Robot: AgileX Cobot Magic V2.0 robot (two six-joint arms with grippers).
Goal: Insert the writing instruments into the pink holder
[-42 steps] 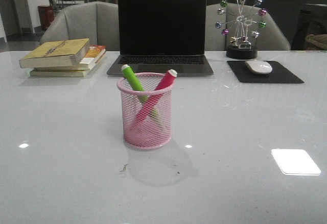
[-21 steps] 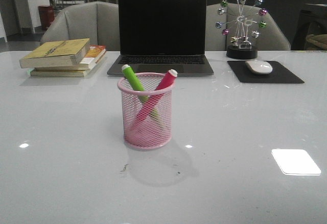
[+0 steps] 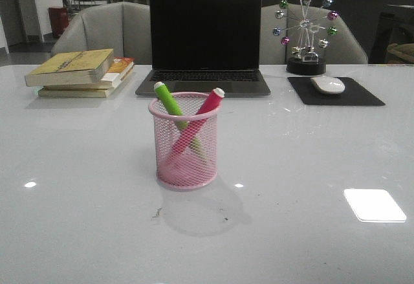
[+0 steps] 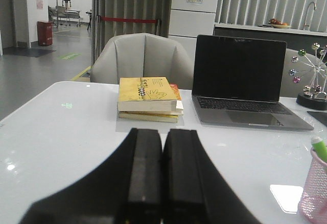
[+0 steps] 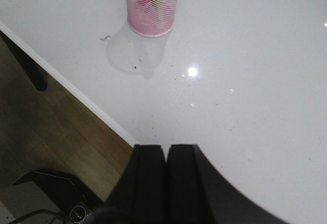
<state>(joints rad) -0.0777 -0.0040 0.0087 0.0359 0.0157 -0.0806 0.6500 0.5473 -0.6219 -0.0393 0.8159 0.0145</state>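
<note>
The pink holder (image 3: 185,143) stands upright in the middle of the white table. Inside it two writing instruments lean crosswise: a lime green marker (image 3: 169,103) tilted left and a pink-red marker (image 3: 206,108) tilted right, white tips above the rim. The holder also shows in the right wrist view (image 5: 152,7) and at the edge of the left wrist view (image 4: 314,193). My left gripper (image 4: 163,137) is shut, empty, far from the holder. My right gripper (image 5: 165,152) is shut, empty, hanging over the table's near edge. Neither arm shows in the front view.
A black laptop (image 3: 204,41) stands open behind the holder. Stacked books (image 3: 81,72) lie at the back left. A white mouse (image 3: 328,85) rests on a black pad (image 3: 335,92) at the back right, beside a ball ornament (image 3: 305,32). The table edge (image 5: 76,96) borders wooden floor.
</note>
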